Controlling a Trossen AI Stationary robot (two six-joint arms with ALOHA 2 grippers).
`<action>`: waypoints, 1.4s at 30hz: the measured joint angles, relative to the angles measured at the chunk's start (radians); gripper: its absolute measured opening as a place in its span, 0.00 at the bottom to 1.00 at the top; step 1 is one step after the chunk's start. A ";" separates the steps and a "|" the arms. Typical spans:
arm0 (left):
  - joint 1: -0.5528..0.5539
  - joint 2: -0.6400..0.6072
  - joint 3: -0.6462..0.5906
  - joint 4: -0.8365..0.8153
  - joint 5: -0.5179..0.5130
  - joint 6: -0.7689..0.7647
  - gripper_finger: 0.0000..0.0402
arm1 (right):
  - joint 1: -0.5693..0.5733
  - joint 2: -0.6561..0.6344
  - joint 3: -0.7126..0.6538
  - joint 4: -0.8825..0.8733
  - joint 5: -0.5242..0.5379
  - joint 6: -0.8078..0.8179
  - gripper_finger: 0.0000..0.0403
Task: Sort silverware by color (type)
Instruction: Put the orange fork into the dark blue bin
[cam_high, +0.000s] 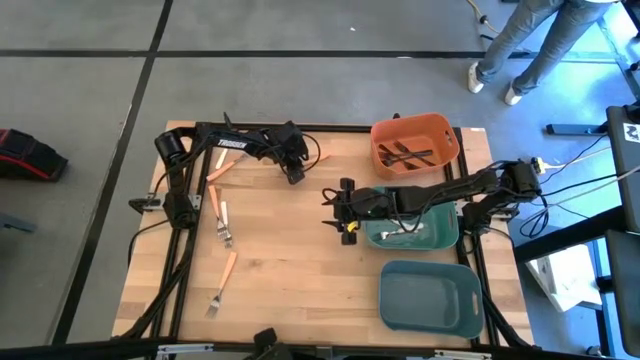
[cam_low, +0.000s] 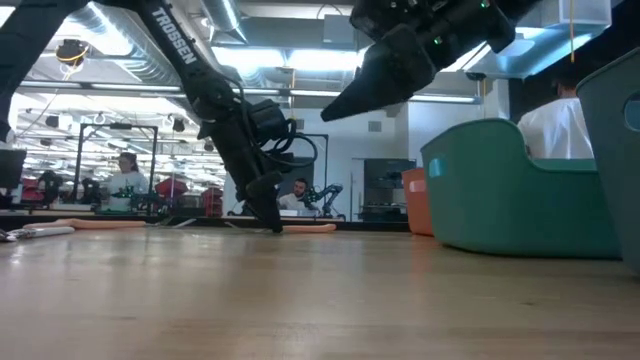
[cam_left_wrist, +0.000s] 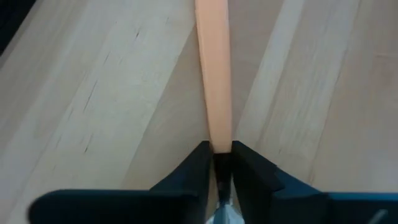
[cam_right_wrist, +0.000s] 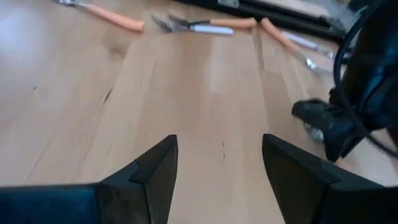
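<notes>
My left gripper (cam_high: 294, 172) is at the table's far middle, tilted down and shut on an orange-handled fork (cam_left_wrist: 212, 68) that lies flat on the wood (cam_low: 312, 228). My right gripper (cam_high: 337, 210) hangs open above bare wood at the table's centre, next to the teal bin, with nothing between its fingers (cam_right_wrist: 217, 162). More silverware lies on the left side: two orange-handled forks (cam_high: 220, 168) (cam_high: 226, 278), another orange handle (cam_high: 213, 198) and a pale fork (cam_high: 224, 222). Dark forks lie in the orange bin (cam_high: 378, 133), silver ones in the teal bin (cam_high: 447, 238). My left gripper pinches the fork between its two fingers at the handle's lower end (cam_left_wrist: 220, 144), where the orange meets the metal (cam_left_wrist: 224, 214). The fingers slant down from above and the handle runs straight on past them. The fork lies on the table.
A blue-grey bin (cam_high: 472, 300) stands at the near right. The arms' black frame runs along the table's left and far edges (cam_high: 185, 215). Bare wood lies between the two grippers and across the near middle. People show in the room beyond.
</notes>
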 joint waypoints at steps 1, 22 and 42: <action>-0.001 0.000 0.000 -0.001 0.000 0.000 0.11 | 0.000 0.000 0.000 -0.005 -0.002 0.004 0.55; -0.376 -0.268 -0.090 -0.147 -0.360 -0.092 0.07 | 0.013 -0.057 0.002 -0.179 0.058 0.135 0.55; -0.941 -0.476 -0.270 0.148 -0.539 -0.160 0.08 | 0.239 -0.044 0.002 -0.026 0.124 0.083 0.55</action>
